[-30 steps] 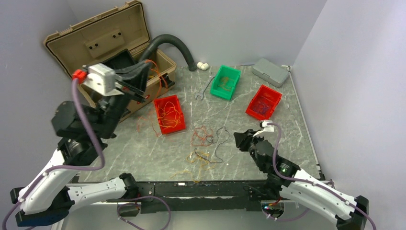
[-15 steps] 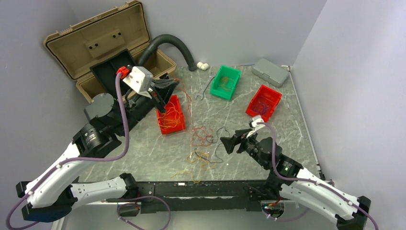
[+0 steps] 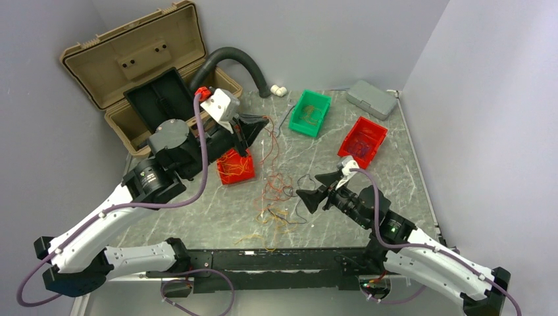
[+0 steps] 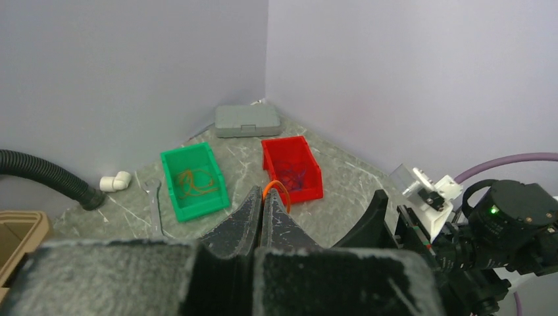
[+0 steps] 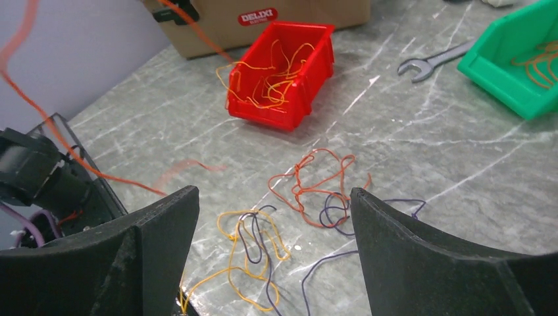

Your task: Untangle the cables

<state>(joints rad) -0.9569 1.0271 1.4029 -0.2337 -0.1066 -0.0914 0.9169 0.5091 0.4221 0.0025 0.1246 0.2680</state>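
Cables (image 5: 314, 192) loose on table (image 5: 428, 151); more in left red bin (image 5: 263, 110)

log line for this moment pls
left tool: shut on orange cable | right tool: open, by loose cables | task: unfinished

Left arm (image 3: 99, 220): white shells on the long links, with round black joint housings between them.
Right arm (image 3: 434, 260): the same white shells and black joints; a small green light (image 3: 393, 230) glows on one housing.
Cabling: a purple cable (image 3: 206, 148) runs along the left arm and ends in a red plug (image 3: 202, 93); a second purple lead (image 3: 375, 204) runs along the right arm.
Wrist cameras: white boxy housing (image 3: 222, 105) on the left, smaller white mount (image 3: 347, 164) on the right.
Left gripper (image 4: 263, 201): matte black, rough-textured, with wedge-shaped tapering fingers.
Right gripper (image 5: 275, 192): black, with broad fingers (image 5: 164, 230) that have curved edges.
Base: a black rail (image 3: 263, 259) joins both arms.
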